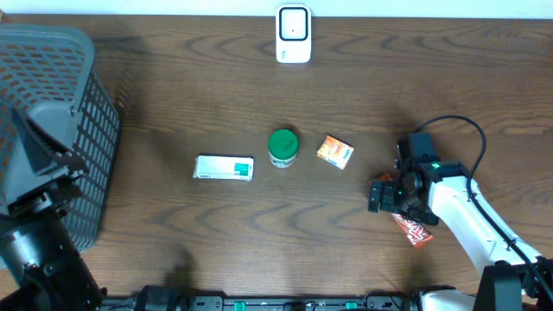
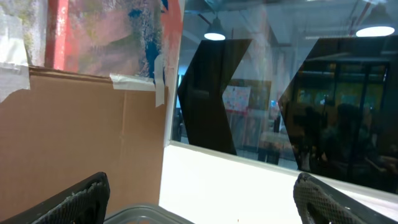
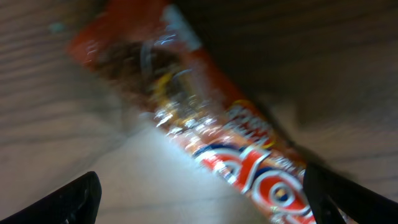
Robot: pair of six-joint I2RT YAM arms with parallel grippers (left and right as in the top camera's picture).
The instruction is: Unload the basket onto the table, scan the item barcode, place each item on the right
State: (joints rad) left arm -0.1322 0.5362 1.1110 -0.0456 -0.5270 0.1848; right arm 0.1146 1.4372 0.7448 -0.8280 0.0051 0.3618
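Basket: a grey plastic mesh basket (image 1: 82,130) stands at the far left edge of the dark wooden table (image 1: 173,78).
Left gripper: the left gripper (image 2: 202,202) is raised beside the basket and aimed away from the table, toward a cardboard sheet (image 2: 81,137) and a window.
Left fingers: the fingertips (image 2: 74,202) are spread wide with nothing between them, and they touch nothing.
Flat box: a white and green flat carton (image 1: 224,168) lies left of centre.
Jar: a small white jar with a green lid (image 1: 282,148) stands upright just right of the carton.
Scanner: a white barcode scanner (image 1: 294,34) sits at the table's far edge, well apart from the other items.
Small box: an orange and white small box (image 1: 334,151) lies near the jar, on its right.
Right gripper: the right gripper (image 1: 397,200) hangs low over the table's right side.
Right fingers: the fingertips (image 3: 78,199) stand far apart on either side, pinching nothing.
Task item: a red foil snack wrapper (image 3: 205,124) lies flat on the table under the right gripper, running diagonally between the open fingers. The blurred wrist view shows no contact with either fingertip.
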